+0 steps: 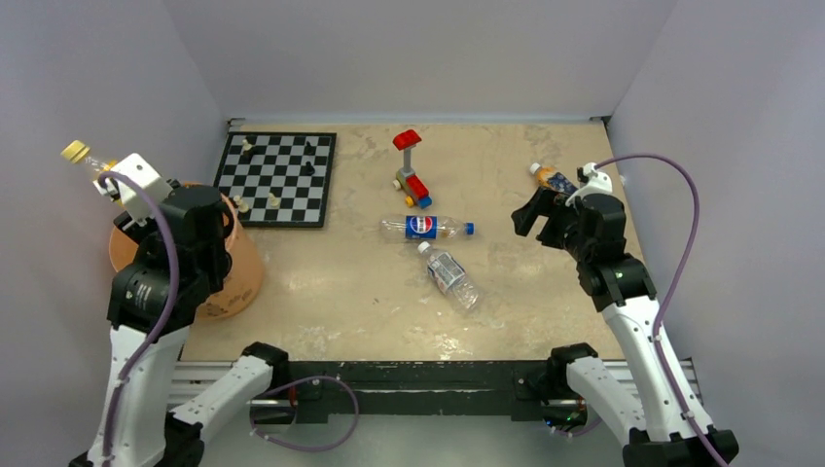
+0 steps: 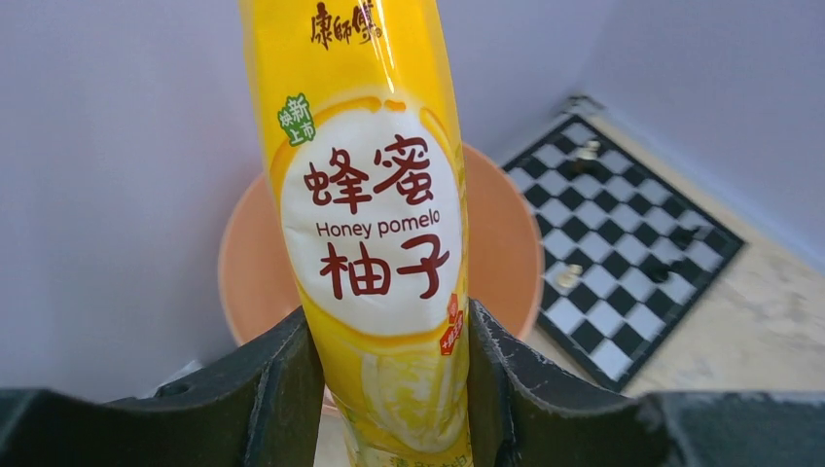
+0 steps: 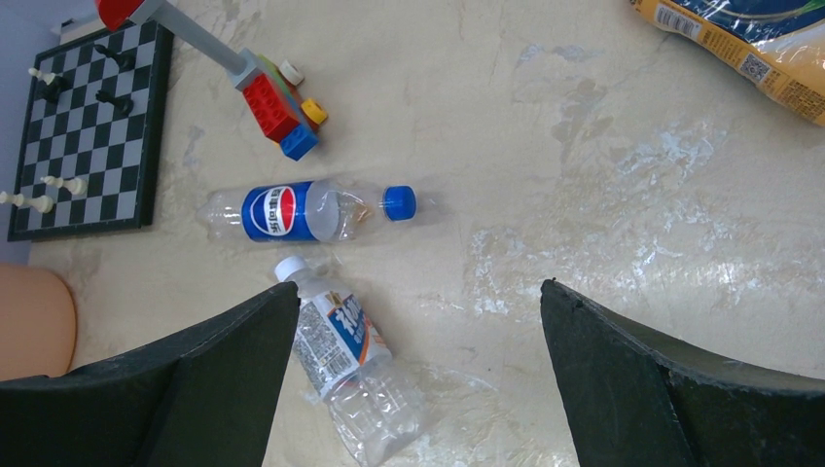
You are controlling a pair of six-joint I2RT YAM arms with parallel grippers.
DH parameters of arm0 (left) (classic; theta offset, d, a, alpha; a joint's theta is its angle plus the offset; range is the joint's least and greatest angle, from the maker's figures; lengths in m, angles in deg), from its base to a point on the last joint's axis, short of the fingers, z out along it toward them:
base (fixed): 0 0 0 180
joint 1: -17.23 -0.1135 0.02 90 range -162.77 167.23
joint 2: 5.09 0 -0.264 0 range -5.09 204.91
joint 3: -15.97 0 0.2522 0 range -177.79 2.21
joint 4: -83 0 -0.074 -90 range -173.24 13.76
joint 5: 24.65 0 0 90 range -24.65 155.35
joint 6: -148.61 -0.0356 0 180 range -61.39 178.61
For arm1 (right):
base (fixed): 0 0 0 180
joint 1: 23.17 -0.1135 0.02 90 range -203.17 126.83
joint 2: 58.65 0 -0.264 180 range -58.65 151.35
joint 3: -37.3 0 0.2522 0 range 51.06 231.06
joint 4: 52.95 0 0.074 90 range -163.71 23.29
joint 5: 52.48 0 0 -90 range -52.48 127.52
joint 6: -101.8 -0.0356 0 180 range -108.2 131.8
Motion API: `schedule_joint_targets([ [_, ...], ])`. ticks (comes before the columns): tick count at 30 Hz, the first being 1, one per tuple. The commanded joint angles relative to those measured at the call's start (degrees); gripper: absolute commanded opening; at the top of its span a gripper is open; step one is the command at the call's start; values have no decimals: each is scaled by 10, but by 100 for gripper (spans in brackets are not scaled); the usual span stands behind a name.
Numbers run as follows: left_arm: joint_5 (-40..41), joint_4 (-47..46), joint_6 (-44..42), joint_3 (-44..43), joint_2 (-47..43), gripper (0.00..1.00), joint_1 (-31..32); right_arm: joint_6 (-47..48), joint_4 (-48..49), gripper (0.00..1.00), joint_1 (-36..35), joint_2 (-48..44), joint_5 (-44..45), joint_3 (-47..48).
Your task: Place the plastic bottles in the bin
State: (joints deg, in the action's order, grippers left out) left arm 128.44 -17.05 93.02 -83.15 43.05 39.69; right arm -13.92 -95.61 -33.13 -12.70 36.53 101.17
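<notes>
Left gripper (image 2: pixel 389 326) clamped on the yellow bottle (image 2: pixel 370 195), with the bin (image 2: pixel 248 263) below its fingertips.
Right gripper (image 3: pixel 418 292) spread wide; blue-labelled bottle (image 3: pixel 282 211) ahead, transparent bottle (image 3: pixel 345 360) beside one finger.

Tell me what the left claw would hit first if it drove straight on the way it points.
Likely the wall: the left claw, gripping the yellow bottle, points nearly level, above the bin's open mouth. How far off it is cannot be judged.
</notes>
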Motion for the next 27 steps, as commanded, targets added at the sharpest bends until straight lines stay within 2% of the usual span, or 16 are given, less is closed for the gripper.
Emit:
schedule_joint_targets([
  [1,-19,5,-40,23,48,22,-123,-5,24,99,1,-16,-1,-3],
  [5,-41,-18,-45,34,80,24,-177,0,11,99,1,-28,8,-2],
  [8,-38,-22,-37,37,96,32,-189,2,2,99,1,-36,9,-6],
  [12,-38,-31,-26,44,99,91,-191,3,-1,99,2,-47,8,-12],
  [13,-47,-30,-21,43,98,98,-191,4,0,99,2,-49,8,-14],
  [20,-115,-4,-14,8,93,100,-171,5,2,99,1,-49,8,-18],
  [24,-129,21,17,-15,101,100,-39,0,12,99,2,-47,8,-23],
  [27,-164,49,83,-27,144,100,86,-5,15,99,1,-42,8,-20],
])
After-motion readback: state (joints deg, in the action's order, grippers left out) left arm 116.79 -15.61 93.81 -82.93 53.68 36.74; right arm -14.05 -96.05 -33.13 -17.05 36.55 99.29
